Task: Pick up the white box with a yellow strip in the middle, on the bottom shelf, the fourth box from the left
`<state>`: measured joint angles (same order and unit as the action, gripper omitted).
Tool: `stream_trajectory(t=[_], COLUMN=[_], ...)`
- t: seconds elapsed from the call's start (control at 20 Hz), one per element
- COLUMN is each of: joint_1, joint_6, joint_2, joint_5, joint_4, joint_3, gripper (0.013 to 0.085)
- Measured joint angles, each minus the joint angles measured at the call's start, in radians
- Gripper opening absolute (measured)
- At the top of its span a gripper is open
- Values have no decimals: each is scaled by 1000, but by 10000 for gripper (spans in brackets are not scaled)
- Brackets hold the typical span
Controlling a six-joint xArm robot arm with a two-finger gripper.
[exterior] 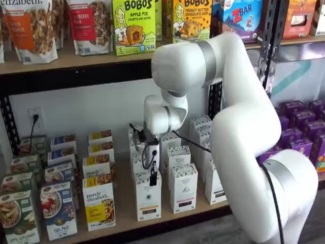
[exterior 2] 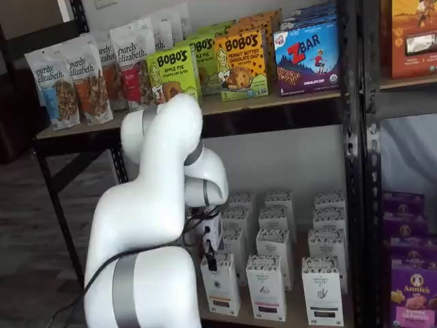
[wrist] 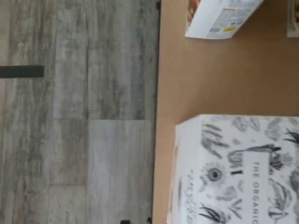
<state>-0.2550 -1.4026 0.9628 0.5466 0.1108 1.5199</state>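
Observation:
The white box with the yellow strip [exterior: 148, 196] stands at the front of its row on the bottom shelf [exterior: 127, 223]; it also shows in a shelf view [exterior 2: 220, 285]. In the wrist view its dark-speckled top [wrist: 238, 172] reads "THE ORGANIC" and sits on the tan board [wrist: 210, 79]. My gripper [exterior: 153, 179] hangs just above the box's top, also seen in a shelf view [exterior 2: 210, 262]. Only narrow black fingers show, with no plain gap, and I cannot tell if they touch the box.
A like white carton with a pink strip [exterior: 184, 189] stands right of the target, with more white cartons behind. A purely elizabeth box [exterior: 99, 206] stands to its left and shows in the wrist view [wrist: 219, 18]. Grey plank floor [wrist: 79, 116] lies beyond the shelf edge.

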Motion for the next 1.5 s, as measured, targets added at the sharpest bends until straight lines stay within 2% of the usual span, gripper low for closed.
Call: stream_trajectory(t=[0.55,0.8,1.2,1.3,1.35,1.45,1.5], joint_1=[18,19,16,15,15,15,15], joint_6=[17,4,10,1,1,7,9], joint_2=[101,138,195,202,205,209,210], joint_5=[50,40,40,28,27,39,42], joint_4=[-40,-26,-29,-18,-17,-24,-28], joint_3=[131,164,223,227,229,237,237], gripper=[850,850,850,770,770,690,690])
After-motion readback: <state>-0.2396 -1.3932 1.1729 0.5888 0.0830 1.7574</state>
